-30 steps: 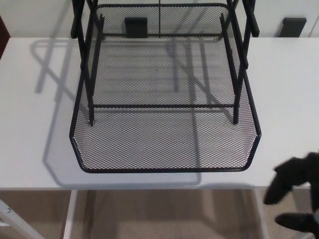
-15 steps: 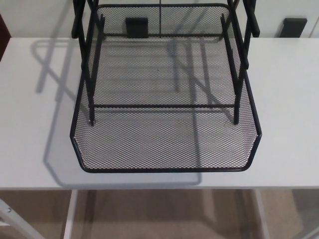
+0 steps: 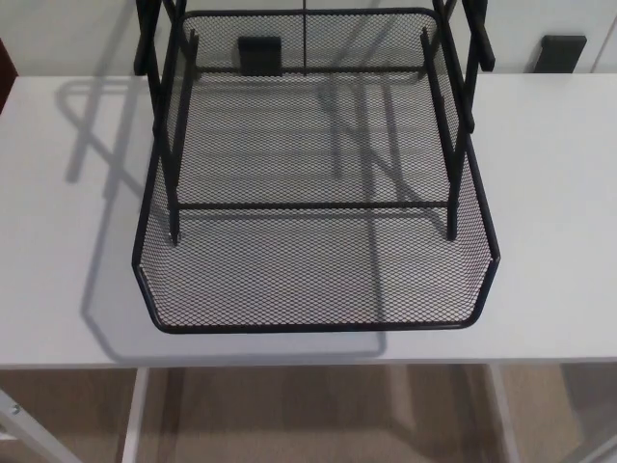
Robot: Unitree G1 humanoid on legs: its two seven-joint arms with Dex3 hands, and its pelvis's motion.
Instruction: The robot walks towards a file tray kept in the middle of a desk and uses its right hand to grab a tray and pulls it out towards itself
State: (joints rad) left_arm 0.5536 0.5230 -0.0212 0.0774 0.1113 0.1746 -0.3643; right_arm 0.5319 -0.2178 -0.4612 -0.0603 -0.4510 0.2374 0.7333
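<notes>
A black wire-mesh file tray (image 3: 318, 325) lies pulled out toward me on the white desk (image 3: 559, 193). Its front rim sits close to the desk's near edge. Above it stands the black frame of the tray rack (image 3: 172, 145), with upright legs at left and right and a cross bar (image 3: 308, 204) over the mesh. Neither of my hands shows in the head view.
Two small black blocks sit at the wall behind the desk, one (image 3: 260, 50) seen through the mesh and one (image 3: 562, 50) at far right. Below the desk's front edge are white desk legs (image 3: 135, 415) and a beige floor (image 3: 318, 415).
My right hand, seen at the lower right one second ago, has dropped out of the picture. The view has shifted slightly; the tray has not moved.
</notes>
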